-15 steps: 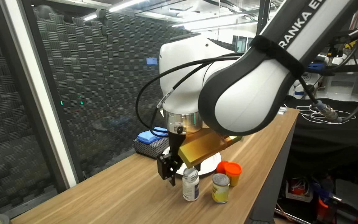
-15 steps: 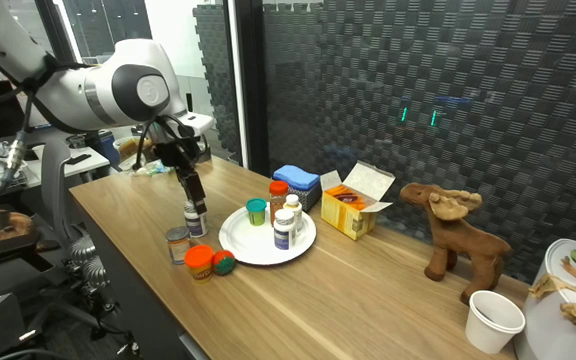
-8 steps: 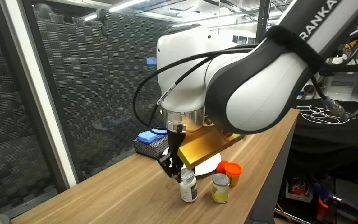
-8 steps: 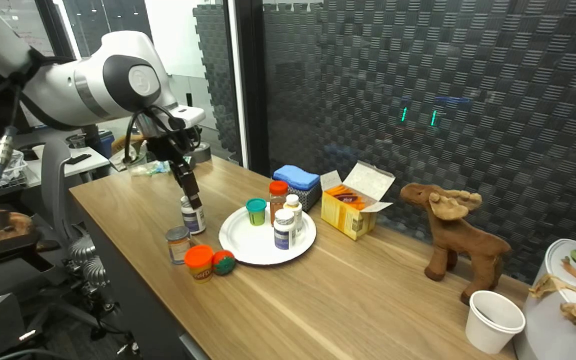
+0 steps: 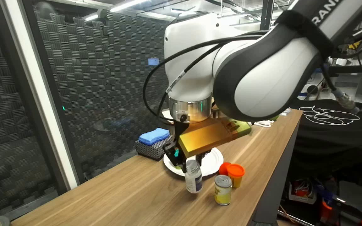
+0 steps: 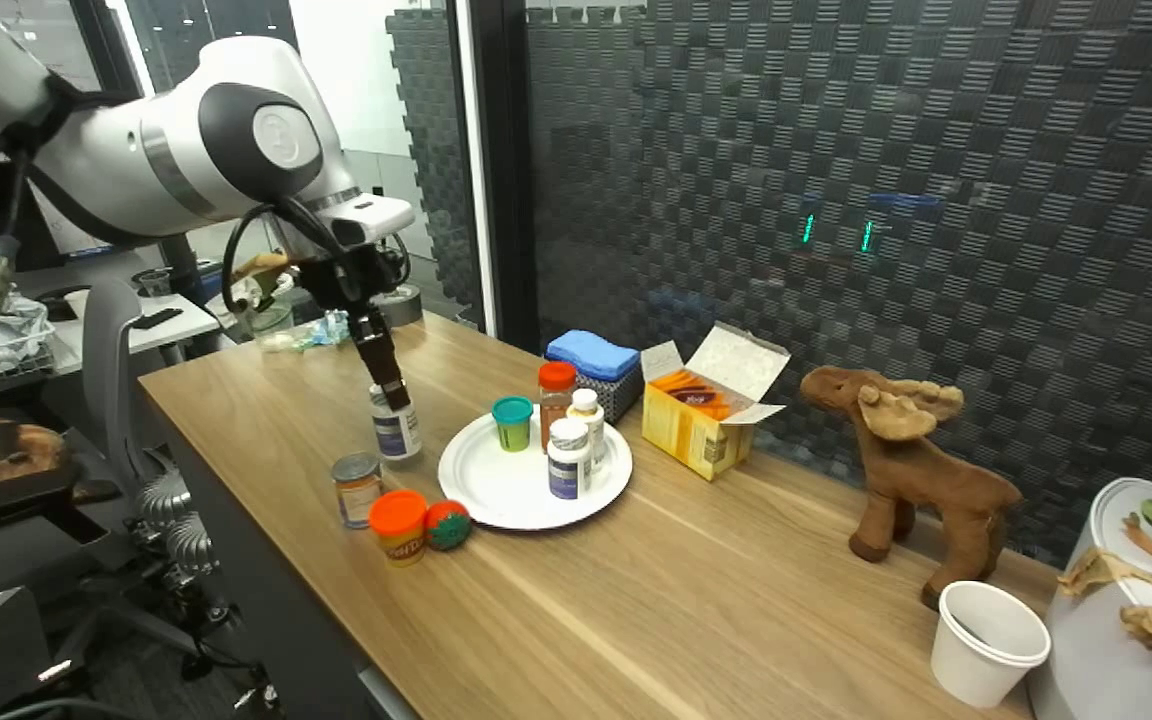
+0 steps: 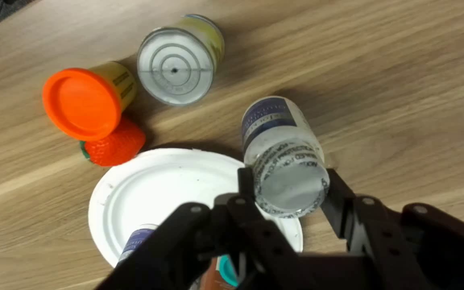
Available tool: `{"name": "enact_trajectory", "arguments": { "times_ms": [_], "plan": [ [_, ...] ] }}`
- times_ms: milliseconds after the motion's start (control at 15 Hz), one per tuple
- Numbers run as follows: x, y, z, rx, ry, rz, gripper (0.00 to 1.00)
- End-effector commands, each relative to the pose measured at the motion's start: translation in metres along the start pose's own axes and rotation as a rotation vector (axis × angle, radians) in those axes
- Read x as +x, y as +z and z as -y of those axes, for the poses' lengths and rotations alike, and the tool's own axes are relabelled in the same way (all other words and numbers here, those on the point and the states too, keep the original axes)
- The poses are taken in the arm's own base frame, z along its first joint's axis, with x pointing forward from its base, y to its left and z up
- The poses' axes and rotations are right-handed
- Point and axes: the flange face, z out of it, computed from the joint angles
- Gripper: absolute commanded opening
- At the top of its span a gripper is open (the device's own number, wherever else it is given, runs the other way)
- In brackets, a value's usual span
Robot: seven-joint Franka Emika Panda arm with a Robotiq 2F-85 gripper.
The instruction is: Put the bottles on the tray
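Observation:
My gripper (image 7: pixel 290 181) is shut on the capped top of a white bottle (image 7: pixel 272 125) with a blue label, a finger on each side. In both exterior views this bottle (image 5: pixel 194 182) leans slightly below the fingers; whether its base touches the table I cannot tell. Beside it lies the tray (image 6: pixel 496 490), a round white plate. On the tray stand a teal-lidded jar (image 6: pixel 513 432), a red-capped bottle (image 6: pixel 556 410) and two white bottles, one in front (image 6: pixel 569 465) and one behind (image 6: pixel 591 425). An orange-lidded jar (image 6: pixel 399 530) stands on the table outside the plate.
A metal can (image 6: pixel 356 495) stands near the held bottle, and a red strawberry (image 6: pixel 448 527) touches the orange-lidded jar. Behind the plate are a blue sponge (image 6: pixel 592 352) on a dark box and an opened yellow box (image 6: pixel 696 430). A toy moose (image 6: pixel 906 470) and paper cups (image 6: pixel 986 640) stand farther off.
The fingers have closed on the white bottle, which was upright between them a second ago. It has since tilted a little and shifted upward in both exterior views together with the gripper.

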Motion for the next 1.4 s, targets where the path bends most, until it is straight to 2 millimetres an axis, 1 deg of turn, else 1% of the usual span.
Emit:
{"name": "enact_trajectory", "arguments": {
  "times_ms": [0, 133, 400, 733, 867, 1133, 1333],
  "plan": [
    [0.023, -0.021, -0.022, 0.008, 0.141, -0.035, 0.22],
    [0.036, -0.017, -0.033, -0.007, 0.196, -0.054, 0.20],
    [0.060, 0.005, -0.049, 0.008, 0.318, -0.072, 0.20],
    [0.079, 0.034, -0.056, 0.020, 0.422, -0.094, 0.20],
    [0.086, 0.042, -0.059, 0.018, 0.452, -0.117, 0.20],
    [0.100, 0.048, -0.068, 0.002, 0.501, -0.184, 0.20],
    [0.105, 0.050, -0.070, 0.000, 0.531, -0.203, 0.20]
  ]
}}
